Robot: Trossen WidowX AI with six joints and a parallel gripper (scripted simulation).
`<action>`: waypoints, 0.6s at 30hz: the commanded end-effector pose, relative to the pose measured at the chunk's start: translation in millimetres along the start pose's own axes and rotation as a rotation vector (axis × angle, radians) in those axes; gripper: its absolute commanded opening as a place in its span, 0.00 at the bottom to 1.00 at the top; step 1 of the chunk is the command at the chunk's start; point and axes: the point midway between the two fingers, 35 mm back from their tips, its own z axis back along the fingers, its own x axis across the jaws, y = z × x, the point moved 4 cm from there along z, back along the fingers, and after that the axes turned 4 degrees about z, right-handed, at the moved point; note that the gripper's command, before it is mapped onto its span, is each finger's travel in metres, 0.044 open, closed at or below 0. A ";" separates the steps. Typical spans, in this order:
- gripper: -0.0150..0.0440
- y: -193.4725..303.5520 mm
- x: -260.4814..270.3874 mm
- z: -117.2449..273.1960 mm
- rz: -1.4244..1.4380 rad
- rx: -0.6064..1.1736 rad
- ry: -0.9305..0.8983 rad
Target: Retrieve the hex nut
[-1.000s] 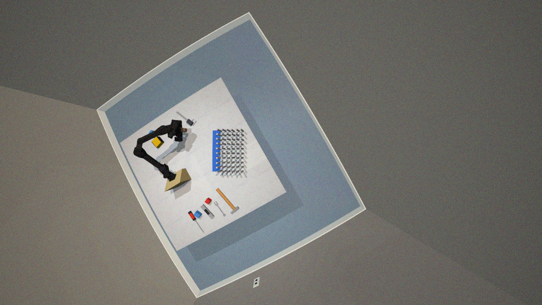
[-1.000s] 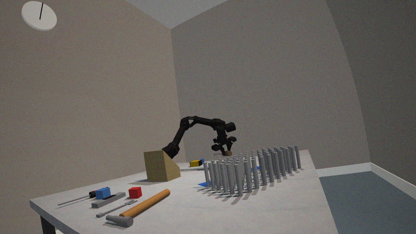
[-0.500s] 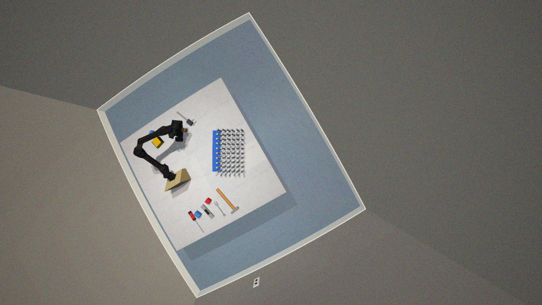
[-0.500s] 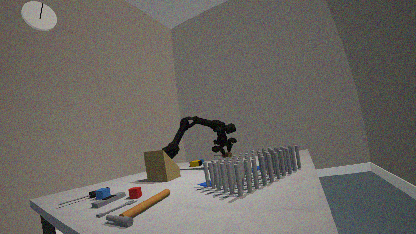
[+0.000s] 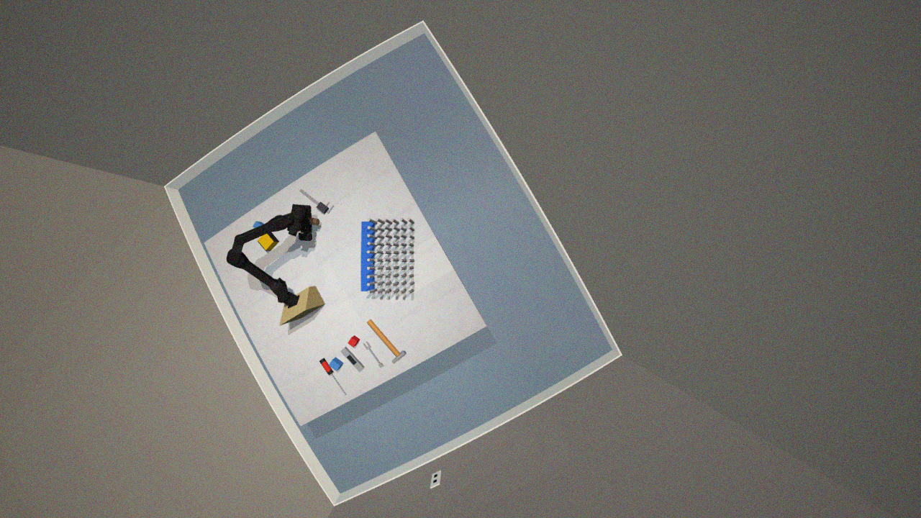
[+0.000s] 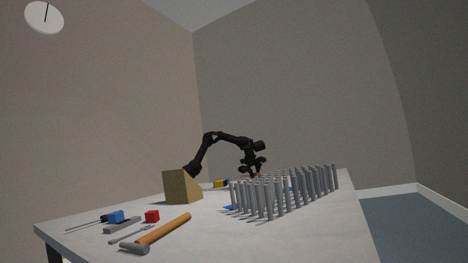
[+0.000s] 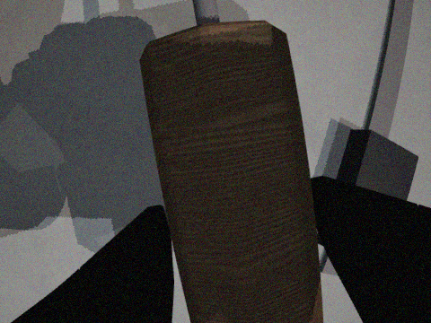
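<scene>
My gripper is shut on a brown wooden handle. A grey metal shaft leaves the handle's far end; its tip is out of the wrist view. The handle is low over the table; contact with the table cannot be told. Upright grey spacers stand in rows, to the gripper's right in the top view. The blue taped strip runs along the field's near side. The hex nut cannot be made out.
A dark-blocked tool with a thin rod lies beside the gripper. A yellow block lies behind. A hammer, forked tool, red cube and screwdriver lie beyond the wooden base.
</scene>
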 end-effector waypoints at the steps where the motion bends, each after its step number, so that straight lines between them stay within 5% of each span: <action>1: 0.25 0.0 1.1 -2.1 -0.007 -0.001 0.001; 18: 0.25 0.2 4.7 -12.9 -0.011 -0.004 0.006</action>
